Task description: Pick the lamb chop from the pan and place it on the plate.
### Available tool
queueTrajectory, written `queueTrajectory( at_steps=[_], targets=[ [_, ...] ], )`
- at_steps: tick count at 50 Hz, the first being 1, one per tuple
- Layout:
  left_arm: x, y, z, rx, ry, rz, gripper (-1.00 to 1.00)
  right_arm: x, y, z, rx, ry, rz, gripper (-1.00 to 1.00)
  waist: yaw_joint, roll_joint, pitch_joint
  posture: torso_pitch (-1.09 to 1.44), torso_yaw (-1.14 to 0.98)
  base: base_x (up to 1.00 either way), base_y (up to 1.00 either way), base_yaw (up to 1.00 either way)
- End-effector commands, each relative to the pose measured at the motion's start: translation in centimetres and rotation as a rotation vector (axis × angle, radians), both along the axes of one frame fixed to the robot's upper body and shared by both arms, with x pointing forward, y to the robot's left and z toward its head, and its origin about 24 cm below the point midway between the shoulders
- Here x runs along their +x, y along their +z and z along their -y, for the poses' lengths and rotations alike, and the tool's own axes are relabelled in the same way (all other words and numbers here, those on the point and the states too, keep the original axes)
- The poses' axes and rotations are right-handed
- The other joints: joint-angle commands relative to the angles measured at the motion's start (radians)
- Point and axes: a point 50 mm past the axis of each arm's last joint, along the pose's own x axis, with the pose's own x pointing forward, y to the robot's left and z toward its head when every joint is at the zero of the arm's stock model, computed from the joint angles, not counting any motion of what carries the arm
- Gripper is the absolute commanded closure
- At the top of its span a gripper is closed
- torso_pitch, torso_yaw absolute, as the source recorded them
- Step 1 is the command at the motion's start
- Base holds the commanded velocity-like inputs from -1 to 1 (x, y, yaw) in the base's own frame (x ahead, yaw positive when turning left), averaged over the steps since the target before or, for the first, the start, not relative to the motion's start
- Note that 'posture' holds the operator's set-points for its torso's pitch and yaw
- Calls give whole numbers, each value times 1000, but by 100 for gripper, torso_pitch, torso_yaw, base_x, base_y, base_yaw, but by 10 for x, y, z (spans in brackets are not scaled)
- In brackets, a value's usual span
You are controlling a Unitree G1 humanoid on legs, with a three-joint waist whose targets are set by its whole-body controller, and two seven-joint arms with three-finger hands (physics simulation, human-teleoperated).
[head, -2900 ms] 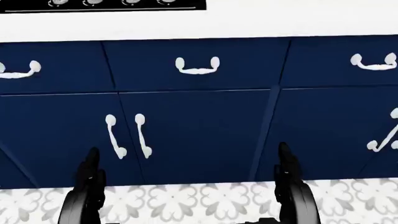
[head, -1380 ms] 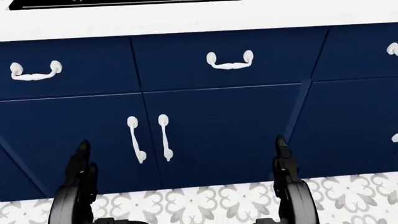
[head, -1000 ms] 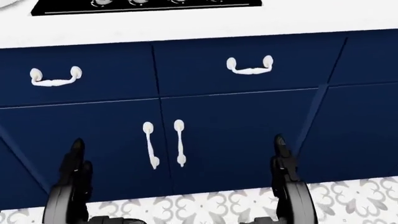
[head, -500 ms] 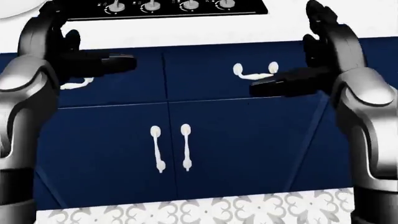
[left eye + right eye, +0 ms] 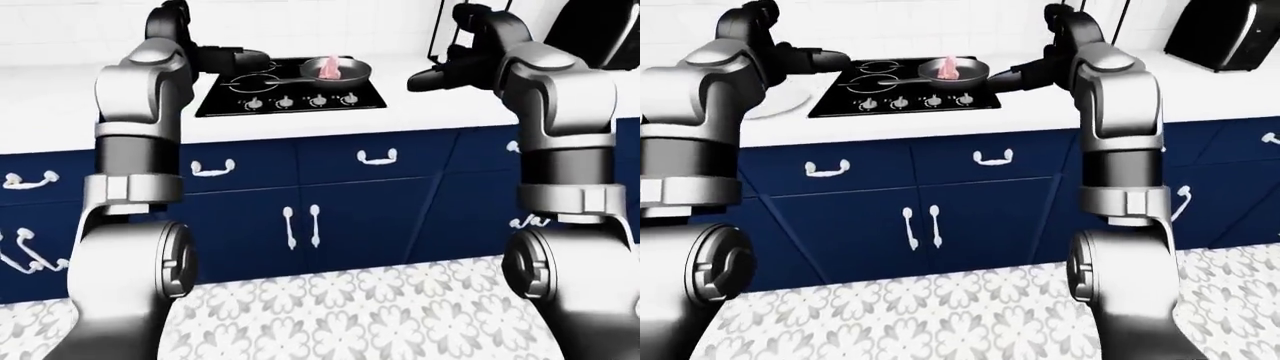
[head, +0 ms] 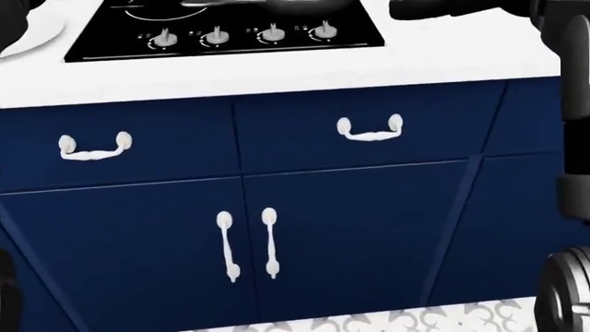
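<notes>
Standing at the white tabletop [image 5: 60,112], the robot is raising both arms over the stove [image 5: 905,94], each hand's grip unreadable, while the lamb chop [image 5: 331,67] is sitting untouched in the pan [image 5: 340,72], plate [image 5: 775,105] waiting.

A white countertop [image 5: 940,120] runs over the navy cabinets, with a black cooktop [image 5: 290,94] set into it (knobs along the near edge), a pan [image 5: 952,73] on the burners, and a white plate [image 5: 780,103] just left of it.
</notes>
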Motion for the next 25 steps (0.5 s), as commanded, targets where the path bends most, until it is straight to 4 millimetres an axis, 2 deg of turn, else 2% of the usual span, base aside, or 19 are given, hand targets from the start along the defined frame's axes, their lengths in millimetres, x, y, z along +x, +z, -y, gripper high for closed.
queueTrajectory(
  at_steps=[1,4,6,7,8,9,10,11,13,17,19,21,22,23,24,25],
  targets=[
    [-5,23,5,12,-14,88,-100,-5,20,0,-10,5,80,-100,-3,7,-18,0,0,33,0,0],
    [-4,24,6,17,-13,89,-100,-6,23,0,-13,6,84,-100,-2,-7,-17,0,0,33,0,0],
    [-4,23,7,22,-18,85,-100,-7,26,-1,-19,9,87,-100,2,-38,-18,0,0,33,0,0],
    [-4,22,7,26,-17,84,-100,-7,25,-3,-20,13,87,-100,5,-64,-20,0,0,34,0,0],
    [-4,23,6,26,-16,85,-100,-6,24,-2,-21,13,85,-100,4,-73,-10,0,0,33,0,0],
    [-4,23,5,27,-13,84,-100,-6,24,-2,-22,11,84,-100,1,-43,-15,0,0,34,0,0],
    [-4,23,4,27,-8,84,-100,-6,25,-2,-23,11,85,-100,9,-59,-19,0,0,34,0,0],
    [-4,24,3,28,-6,84,-100,-6,27,-3,-28,12,85,-100,4,-58,-23,0,0,32,0,0],
    [-6,29,1,21,-3,89,-100,-7,30,-4,-29,16,88,-100,4,-49,-33,0,0,33,0,0],
    [-6,29,0,15,0,90,-100,-6,31,-6,-34,20,88,-100,-7,-12,-20,0,0,34,0,0],
    [-7,31,0,19,2,95,-100,-5,34,-7,-43,21,88,-100,-14,20,-26,0,0,34,0,0],
    [-7,31,-1,25,5,98,-100,-6,34,-8,-45,21,85,-100,-22,79,-47,0,0,33,0,0],
    [-7,31,-1,29,7,98,-100,-6,34,-8,-45,21,85,-100,-14,53,-35,0,0,33,0,0],
    [-7,31,-2,30,9,98,-100,-6,34,-7,-47,20,84,-100,-17,70,-25,0,0,34,0,0],
    [-7,32,-2,29,9,99,-100,-5,34,-8,-47,21,84,-100,-19,76,-20,0,0,33,0,0],
    [-7,32,-2,29,8,99,-100,-5,34,-8,-49,21,84,-100,-13,68,-27,0,0,34,0,0]
  ],
)
